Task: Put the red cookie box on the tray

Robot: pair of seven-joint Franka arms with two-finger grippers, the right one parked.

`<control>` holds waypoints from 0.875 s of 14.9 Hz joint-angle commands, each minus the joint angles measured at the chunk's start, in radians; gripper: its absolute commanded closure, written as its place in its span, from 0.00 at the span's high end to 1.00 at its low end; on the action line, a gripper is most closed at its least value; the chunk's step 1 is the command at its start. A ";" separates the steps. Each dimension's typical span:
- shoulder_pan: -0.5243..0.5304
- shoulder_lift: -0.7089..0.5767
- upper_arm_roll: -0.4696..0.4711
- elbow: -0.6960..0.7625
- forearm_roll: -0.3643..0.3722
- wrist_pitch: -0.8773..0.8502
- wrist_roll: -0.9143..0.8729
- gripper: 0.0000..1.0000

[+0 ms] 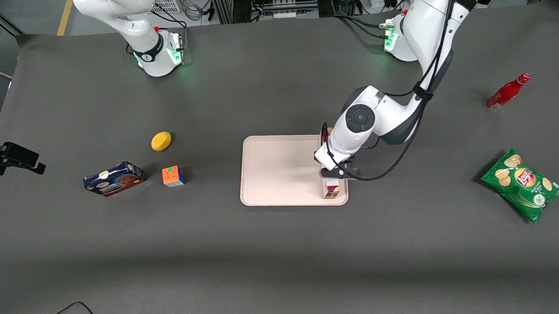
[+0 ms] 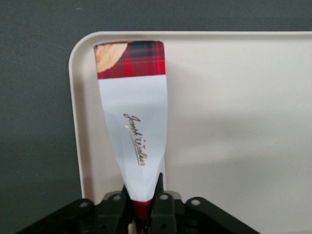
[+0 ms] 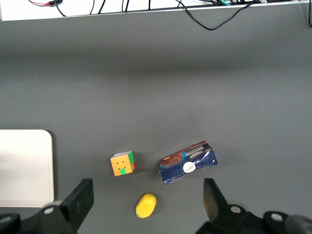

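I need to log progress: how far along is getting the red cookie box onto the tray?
Nearly done. The long dark-red plaid cookie box is already over the pale pinkish-cream rectangular tray, along its edge toward the working arm. The left arm's claw is shut on the box. Left: release it and withdraw. Whether the box touches the tray, I cannot tell.

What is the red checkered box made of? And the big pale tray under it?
The red cookie box looks like thin printed cardboard: flat faces, sharp folded edges, a smooth label. The gripper is shut on it over the tray, which looks like matte plastic, probably, one smooth moulded piece with rounded corners and a low rim.
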 commanded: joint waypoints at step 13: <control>0.073 -0.294 0.366 0.330 -0.223 -0.552 0.491 1.00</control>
